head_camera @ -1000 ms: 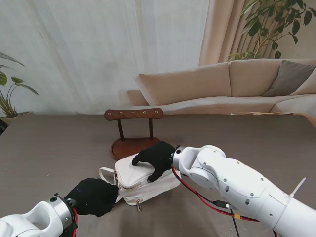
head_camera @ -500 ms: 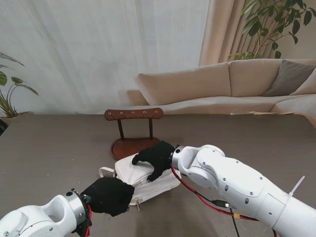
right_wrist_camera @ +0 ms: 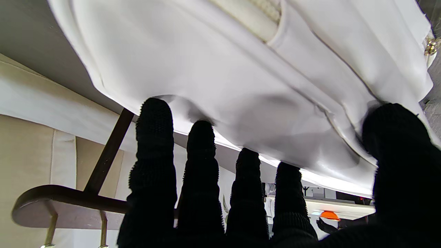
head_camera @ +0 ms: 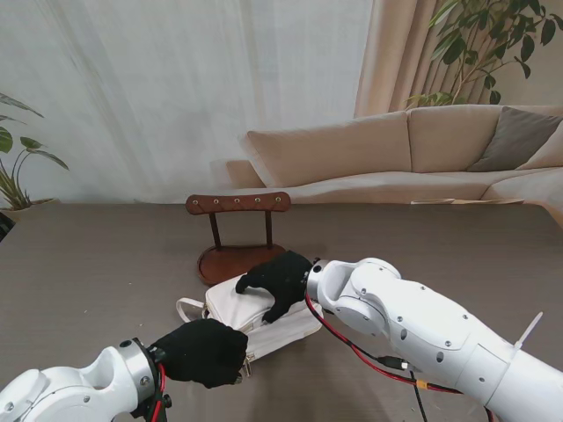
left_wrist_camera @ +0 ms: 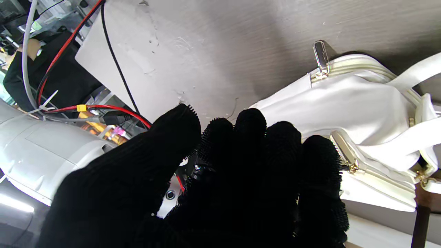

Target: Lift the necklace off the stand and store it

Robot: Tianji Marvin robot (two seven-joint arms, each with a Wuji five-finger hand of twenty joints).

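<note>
The wooden necklace stand (head_camera: 237, 204) rises from its round base behind a white bag (head_camera: 236, 309). I see no necklace on its pegs or anywhere else. My right hand (head_camera: 277, 280), in a black glove, lies over the bag's far top; its fingers (right_wrist_camera: 151, 137) press one side of the bag (right_wrist_camera: 224, 69) and its thumb the other. My left hand (head_camera: 204, 352) is at the bag's near left corner, loosely curled and holding nothing. In the left wrist view its fingertips (left_wrist_camera: 248, 127) sit just short of the bag (left_wrist_camera: 361, 103) and a metal zipper pull (left_wrist_camera: 320, 57).
A beige sofa (head_camera: 422, 149) runs behind the table's far edge, with pale curtains behind it. Potted plants stand at the far left (head_camera: 18, 167) and far right (head_camera: 493, 44). The right arm's red cable (head_camera: 352, 347) hangs near the bag.
My left hand has moved to the right and up against the bag's near corner. The right hand and the bag have stayed put.
</note>
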